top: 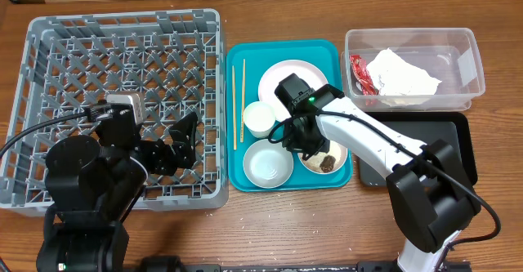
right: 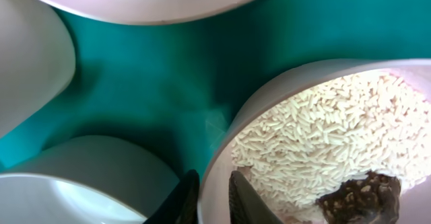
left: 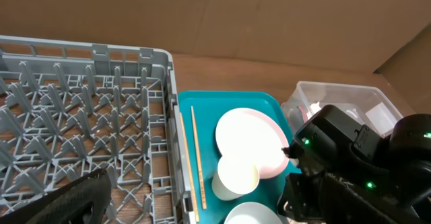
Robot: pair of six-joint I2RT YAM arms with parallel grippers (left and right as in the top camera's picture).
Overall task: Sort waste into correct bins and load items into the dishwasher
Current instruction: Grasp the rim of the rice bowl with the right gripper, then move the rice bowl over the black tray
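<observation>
Right wrist: my right gripper (right: 214,196) is closing on the rim of the rice bowl (right: 283,79), one finger inside, one outside. Rice (right: 316,136) and a brown lump (right: 357,197) lie in it. The bowl sits at the near right corner of the teal tray (top: 331,53).

Step, as I judge it: empty the food into a bin. The next move calls for a level lift, then a carry right to the black tray (top: 449,129) or the tub (top: 466,68).

Empty bowl (top: 267,163) and cup (top: 259,118) crowd the left, the plate (top: 282,76) sits behind. Napkin (top: 400,74) and wrapper (top: 359,72) lie in the tub. My left gripper (top: 186,141) hangs over the rack (top: 122,60), fingers wide apart.
</observation>
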